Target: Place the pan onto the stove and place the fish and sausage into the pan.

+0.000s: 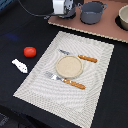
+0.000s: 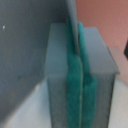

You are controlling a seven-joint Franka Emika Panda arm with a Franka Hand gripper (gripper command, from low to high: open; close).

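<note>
On the dark table (image 1: 20,30), nearest the exterior camera, a striped placemat (image 1: 35,82) carries a round plate (image 1: 69,66), with a fork (image 1: 65,80) on its near side and a knife (image 1: 77,56) on its far side. Off the mat, toward the exterior view's left, the fish (image 1: 19,65) lies flat on the table. The sausage (image 1: 30,51) sits just beyond it, apart from it. Farther back, the stove (image 1: 100,31) runs along the table's far edge, with a grey pot (image 1: 92,13) standing on it. The gripper (image 1: 64,7) is at the stove's exterior-left end. In the wrist view, its teal pads (image 2: 75,85) are pressed together on the thin grey rim of the pan (image 2: 73,30). The pan's bowl can be made out in the exterior view.
</note>
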